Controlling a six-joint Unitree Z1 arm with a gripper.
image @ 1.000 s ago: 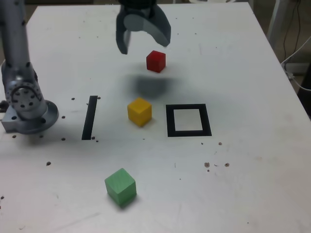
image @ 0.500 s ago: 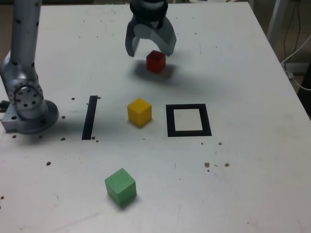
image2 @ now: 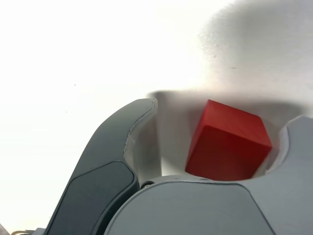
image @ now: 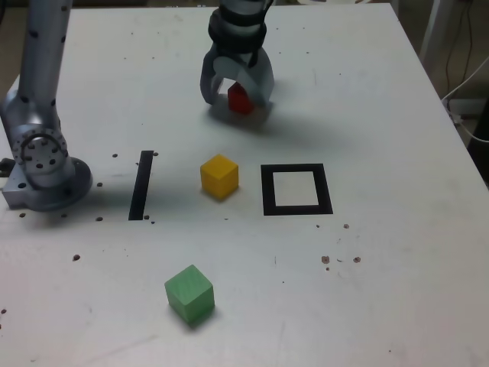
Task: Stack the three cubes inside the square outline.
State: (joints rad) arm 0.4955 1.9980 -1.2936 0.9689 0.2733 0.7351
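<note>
A grey robot gripper straddles a small solid red cube, jaws spread, beyond the black tape square outline. Closing off-centre could twist the cube away.

Taking the square outline as landmark: one cube lies just beside it toward the exterior view's left, apart from its edge. A straight strip lies farther that way, past that cube. Another cube sits nearer the camera and leftward, well apart. The third cube lies behind the outline, between the spread jaws of the gripper.
</note>
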